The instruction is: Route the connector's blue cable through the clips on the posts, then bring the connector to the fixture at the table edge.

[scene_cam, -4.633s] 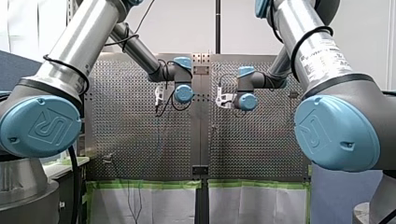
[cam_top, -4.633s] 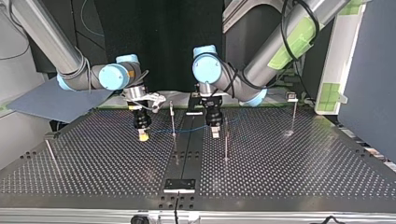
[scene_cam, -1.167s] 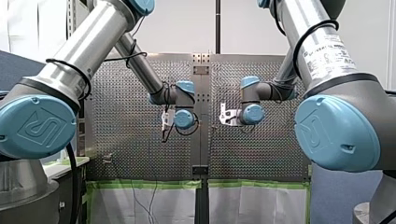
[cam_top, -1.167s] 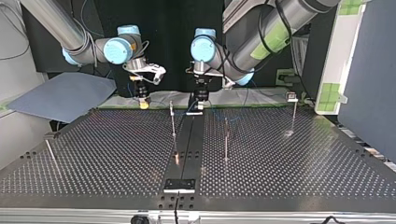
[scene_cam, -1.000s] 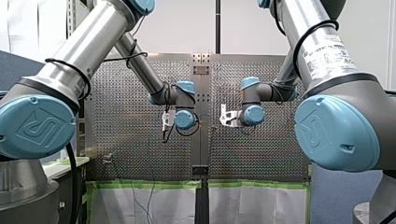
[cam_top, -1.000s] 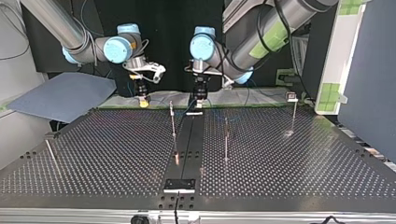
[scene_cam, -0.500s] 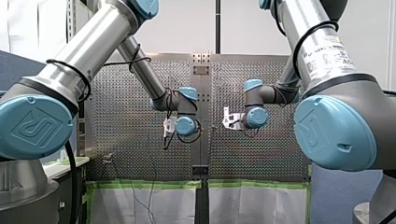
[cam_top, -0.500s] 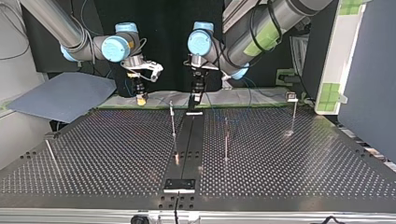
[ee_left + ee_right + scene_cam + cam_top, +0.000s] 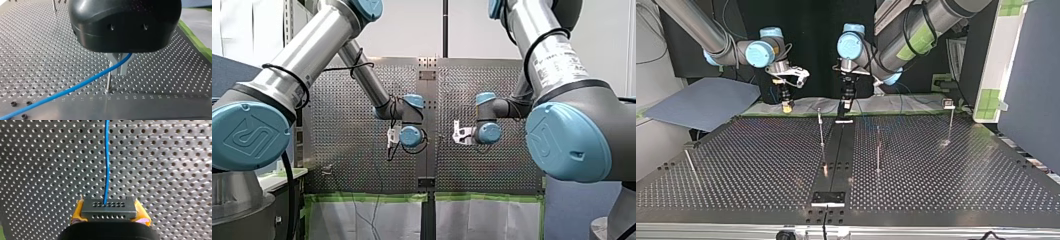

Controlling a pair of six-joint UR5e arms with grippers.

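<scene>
In the right wrist view my right gripper (image 9: 109, 216) is shut, its yellow pads (image 9: 78, 211) clamping a grey perforated connector (image 9: 109, 206). The blue cable (image 9: 107, 162) runs straight ahead from the connector over the perforated table. In the left wrist view my left gripper (image 9: 119, 72) is shut, its metal fingers pinching the blue cable (image 9: 75, 87), which trails off to one side. A thin post (image 9: 108, 81) stands just under those fingers. In the top view my right gripper (image 9: 786, 104) and my left gripper (image 9: 845, 106) both hang over the table's far edge.
Thin posts stand on the table (image 9: 736, 165) in the top view: one (image 9: 821, 127) left of the middle strip, one (image 9: 878, 150) right of it, one (image 9: 951, 122) at the far right, one (image 9: 690, 165) leaning at the left. A black plate (image 9: 828, 198) sits at the near edge.
Both arms have drawn back a little toward the arms' side of the table. In the front view the right wrist has moved down and to the right. Both grips are unchanged.
</scene>
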